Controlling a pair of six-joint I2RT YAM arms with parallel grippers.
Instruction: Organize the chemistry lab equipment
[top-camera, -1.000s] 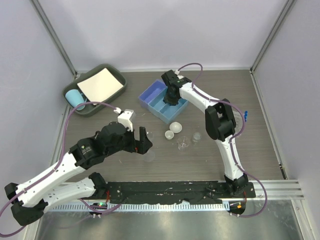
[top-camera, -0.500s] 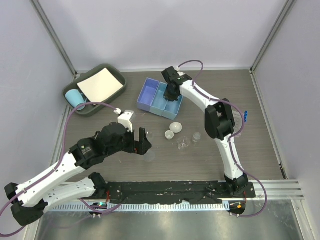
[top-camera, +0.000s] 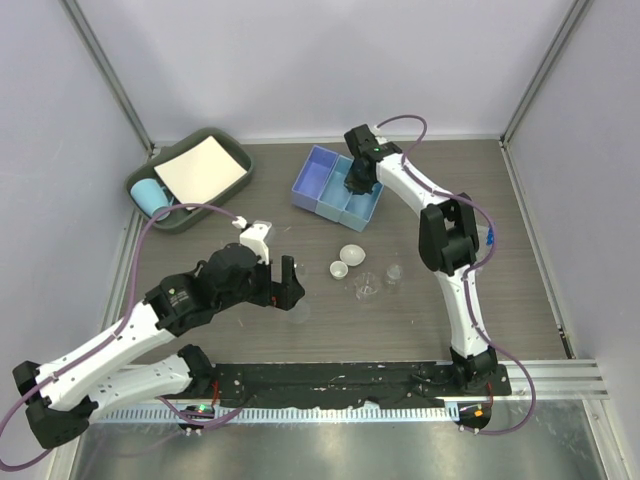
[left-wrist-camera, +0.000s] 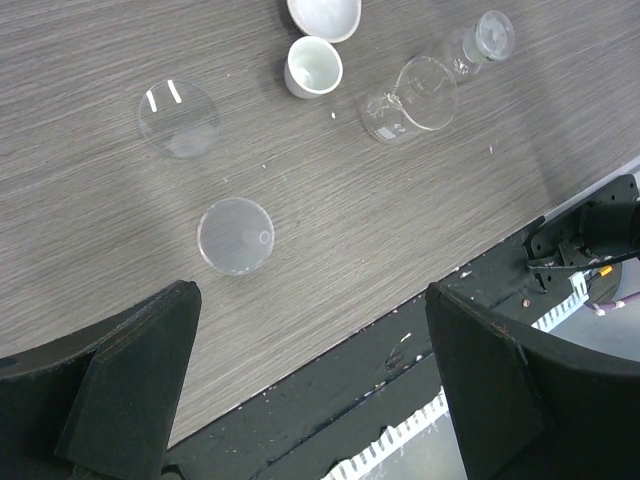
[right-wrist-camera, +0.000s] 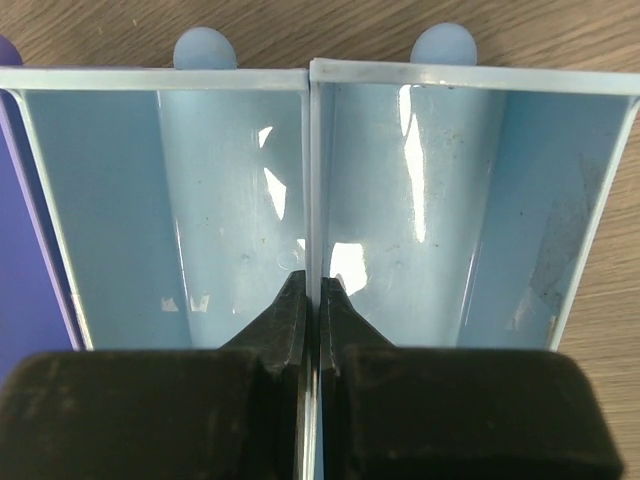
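Observation:
My right gripper (top-camera: 358, 184) (right-wrist-camera: 313, 281) is shut on the thin middle wall (right-wrist-camera: 313, 170) of the light-blue divided box (top-camera: 330, 187) at the back centre. Small labware lies mid-table: two whitish dishes (top-camera: 352, 253) (top-camera: 339, 269), a tiny clear beaker (top-camera: 365, 287) standing upright and a small flask (top-camera: 393, 273). In the left wrist view I see two flat clear round dishes (left-wrist-camera: 178, 117) (left-wrist-camera: 236, 236), the white dishes (left-wrist-camera: 313, 66), the beaker (left-wrist-camera: 410, 98) and the flask (left-wrist-camera: 478, 38). My left gripper (top-camera: 287, 283) (left-wrist-camera: 308, 292) hovers open over the left-middle of the table, holding nothing. Blue-capped tubes (top-camera: 492, 233) peek out behind the right arm.
A grey tray (top-camera: 222, 140) at the back left holds a white sheet (top-camera: 200, 168) and a light-blue cup (top-camera: 150, 195). The black mounting rail (top-camera: 350, 382) runs along the near edge. Booth walls close in on both sides.
The right jaws have closed on the box's divider. The box has swung and shifted back and to the right with the right gripper. The left arm has barely moved.

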